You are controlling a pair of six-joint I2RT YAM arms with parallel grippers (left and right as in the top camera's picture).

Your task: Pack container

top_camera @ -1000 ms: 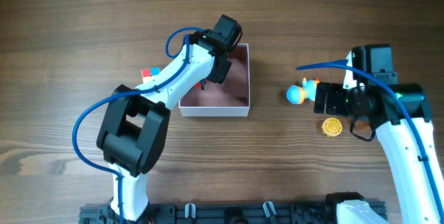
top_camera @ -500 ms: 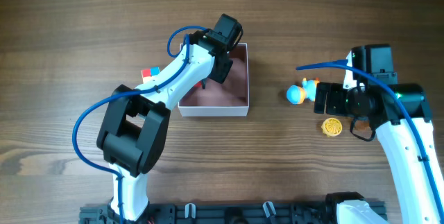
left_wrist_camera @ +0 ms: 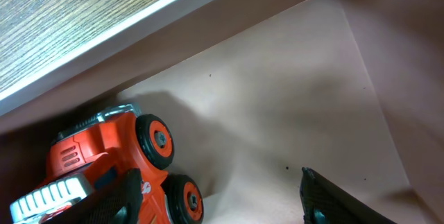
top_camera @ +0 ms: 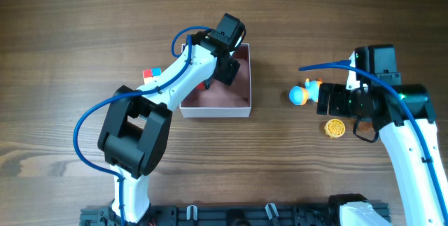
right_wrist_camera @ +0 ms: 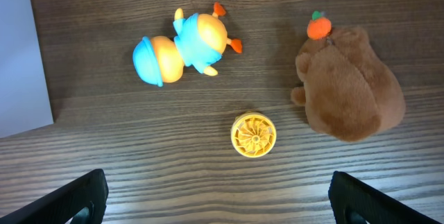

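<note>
The container is a square white-walled box with a pink inside, left of the table's middle. My left gripper reaches down into it and is open. In the left wrist view its fingers hang over the pink floor, with an orange toy car lying against the left finger at the box wall. My right gripper is open and empty above the table. In the right wrist view it faces a blue-and-orange duck toy, a yellow disc and a brown plush.
The duck toy and yellow disc lie right of the container; the plush is hidden under my right arm in the overhead view. A small multicoloured cube sits left of the container. The container's white wall shows in the right wrist view.
My left gripper has shifted slightly to the right inside the container. The right arm and the toys have not moved.
</note>
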